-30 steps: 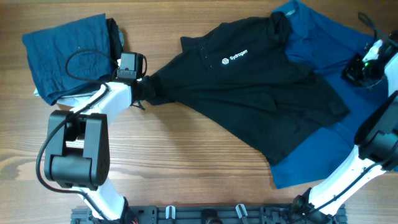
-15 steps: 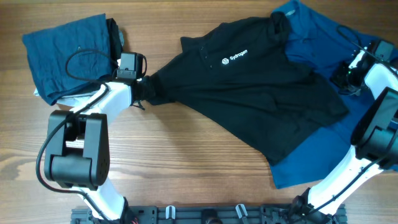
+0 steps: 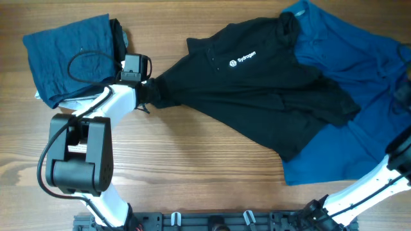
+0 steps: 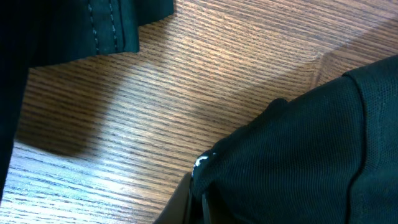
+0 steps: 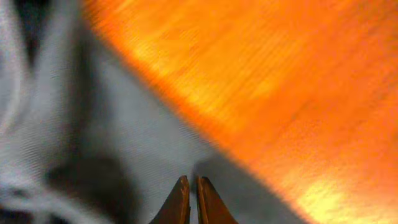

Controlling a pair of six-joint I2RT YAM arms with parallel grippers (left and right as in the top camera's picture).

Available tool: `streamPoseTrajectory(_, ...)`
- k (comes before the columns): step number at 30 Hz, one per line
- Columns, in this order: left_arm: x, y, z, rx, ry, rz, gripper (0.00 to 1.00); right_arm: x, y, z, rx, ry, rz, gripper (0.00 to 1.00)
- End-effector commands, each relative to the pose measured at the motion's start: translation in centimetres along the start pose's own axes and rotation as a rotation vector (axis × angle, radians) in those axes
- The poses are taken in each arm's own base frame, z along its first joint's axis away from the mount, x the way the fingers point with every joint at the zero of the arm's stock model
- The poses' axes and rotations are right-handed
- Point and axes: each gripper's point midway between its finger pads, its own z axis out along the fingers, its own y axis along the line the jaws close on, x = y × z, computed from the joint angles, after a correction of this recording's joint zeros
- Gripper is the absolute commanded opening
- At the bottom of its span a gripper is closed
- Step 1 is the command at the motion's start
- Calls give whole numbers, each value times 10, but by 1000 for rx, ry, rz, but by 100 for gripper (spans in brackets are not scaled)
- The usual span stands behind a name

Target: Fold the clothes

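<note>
On the table [image 3: 192,167], black polo shirt [image 3: 257,90] is spread out, its left end pinched by the left tool [image 3: 146,88], blue garment [image 3: 347,147] laid under its right side, right tool [image 5: 189,198] pressed together over blurred fabric.

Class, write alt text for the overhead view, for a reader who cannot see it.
A black polo shirt lies spread on a wooden table, one end bunched in the shut left gripper. A blue garment lies partly under it, and a folded blue cloth sits beside the left arm. Only part of the right arm shows at the frame's edge.
</note>
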Motion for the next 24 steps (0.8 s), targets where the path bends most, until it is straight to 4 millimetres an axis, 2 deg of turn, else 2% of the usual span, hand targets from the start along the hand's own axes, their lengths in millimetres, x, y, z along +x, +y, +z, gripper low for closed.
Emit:
streamPoseTrajectory(1,45,20,25,-72,132,18,4,-17,1,1,-10,-34,-39,6)
streamPoseTrajectory(4,44,19,26,-70,128,18,4,-60,22,-28,-55,-75,-56,6)
streamPoseTrajectory(5,44,19,26,-70,128,18,4,-75,41,-47,-114,-79,-72,6)
streamPoseTrajectory(6,44,19,26,-70,128,18,4,-84,58,-63,-174,-77,-80,6)
streamPoseTrajectory(8,45,19,26,-69,129,18,4,-87,78,-82,-237,-42,-35,6)
streamPoseTrajectory(9,45,19,26,-70,129,18,4,-79,89,-90,-267,10,-7,6)
streamPoseTrajectory(10,44,19,26,-69,129,18,4,-62,98,-93,-282,82,12,6)
streamPoseTrajectory(13,45,18,26,-63,131,17,4,10,114,-97,-263,350,88,4)
streamPoseTrajectory(16,45,18,26,-62,132,17,4,63,124,-105,-226,524,77,4)
streamPoseTrajectory(18,46,17,26,-56,135,16,4,97,121,-113,-177,635,46,4)
streamPoseTrajectory(20,46,15,26,-46,139,16,4,118,116,-122,-150,720,44,6)
streamPoseTrajectory(21,47,15,26,-43,140,15,4,124,113,-125,-141,749,44,10)
streamPoseTrajectory(23,48,12,26,-26,148,14,4,134,110,-129,-128,785,43,22)
streamPoseTrajectory(24,49,10,25,-17,152,14,4,139,108,-130,-116,802,43,32)
